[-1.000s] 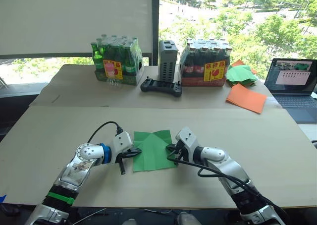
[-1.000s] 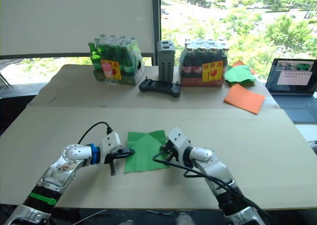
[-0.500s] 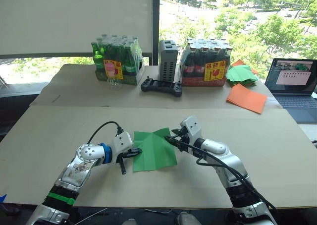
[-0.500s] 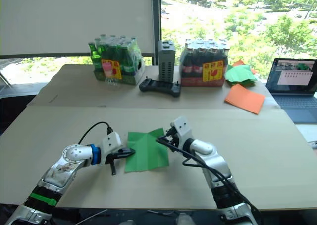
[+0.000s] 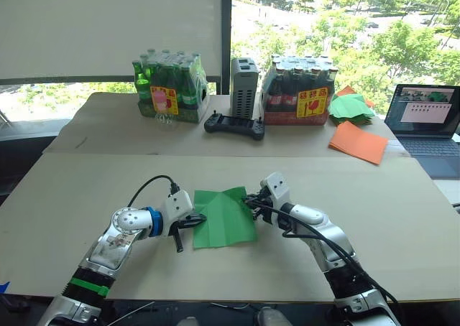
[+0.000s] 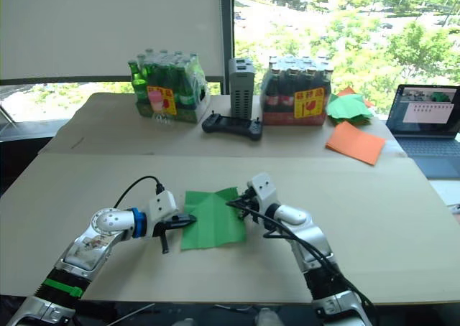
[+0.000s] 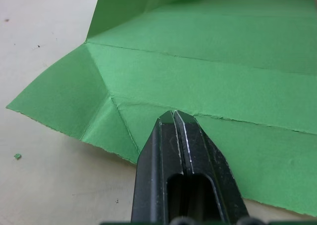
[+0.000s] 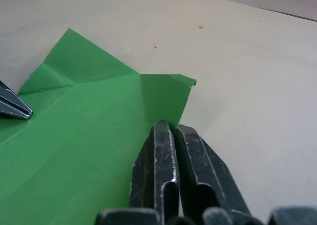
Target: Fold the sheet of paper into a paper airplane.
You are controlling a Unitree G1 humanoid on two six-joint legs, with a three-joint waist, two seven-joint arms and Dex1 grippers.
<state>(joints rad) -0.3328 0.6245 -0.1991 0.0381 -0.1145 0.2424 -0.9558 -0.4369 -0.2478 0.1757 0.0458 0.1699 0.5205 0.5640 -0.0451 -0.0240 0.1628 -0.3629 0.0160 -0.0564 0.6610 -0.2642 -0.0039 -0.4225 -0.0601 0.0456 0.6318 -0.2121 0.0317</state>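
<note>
Green paper airplane (image 5: 224, 217) at an early stage: flat on the worktop (image 5: 402, 218) between both end effectors, creased, one far corner turned up. Left end effector (image 7: 174, 117) clenched, tips on its near edge; right end effector (image 8: 169, 131) slightly open beside the raised corner. Nose and wing folds judged outstanding.

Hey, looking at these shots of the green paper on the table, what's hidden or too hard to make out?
- Green paper: its edge under the left end effector is covered by the shut fingers in the left wrist view.
- Its corner at the right end effector: the fingers cover it in the right wrist view, so a pinch cannot be confirmed.
- Bottle pack labels: too small to read in the eye views.
- Laptop: cut off by the eye view's edge.
</note>
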